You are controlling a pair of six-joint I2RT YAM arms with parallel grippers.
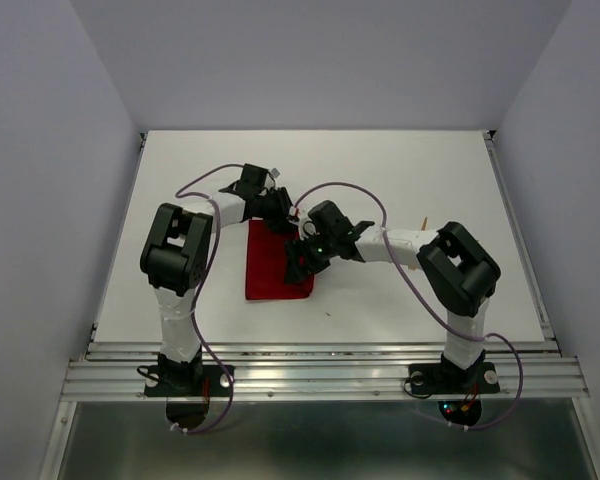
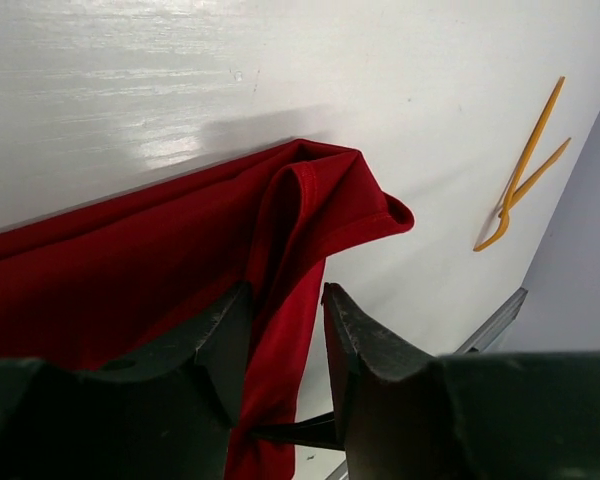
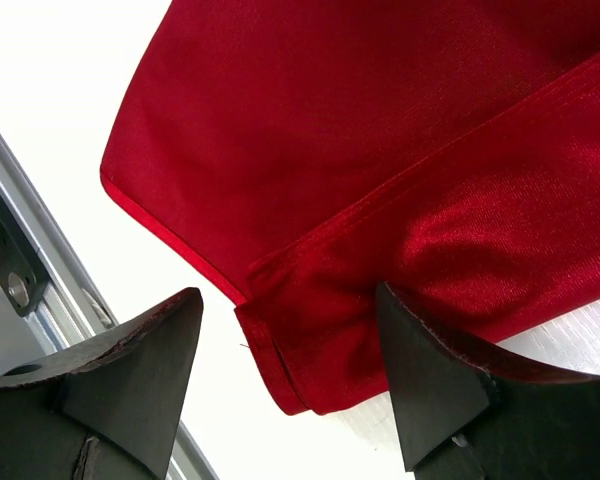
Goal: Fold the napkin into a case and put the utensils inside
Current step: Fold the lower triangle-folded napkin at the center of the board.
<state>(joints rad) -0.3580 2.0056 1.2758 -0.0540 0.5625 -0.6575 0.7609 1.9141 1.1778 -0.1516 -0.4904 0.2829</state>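
Two claws are working opposite ends of a red napkin

Left claw [image 2: 285, 292] is standing part open, with a raised ridge of the napkin [image 1: 270, 270] running into the gap between its jaws. Whether the pads are pressing the cloth I cannot tell. Right claw [image 3: 288, 295] is gaping wide and holding nothing. It is hovering over the napkin's near right corner, where a hemmed fold is lying under the gap.

The napkin is lying folded into a strip at the middle of the table [image 1: 400, 170], its long axis running from the arms' side toward the far wall. Left claw is sitting at the far end of that strip, right claw toward the near end. Folding appears to be under way and the case unfinished, since the far corner is curling up loose.

The utensils [image 2: 525, 170] are lying bare on the table, well apart from the cloth, off to its right. Right arm is the nearer one to them.
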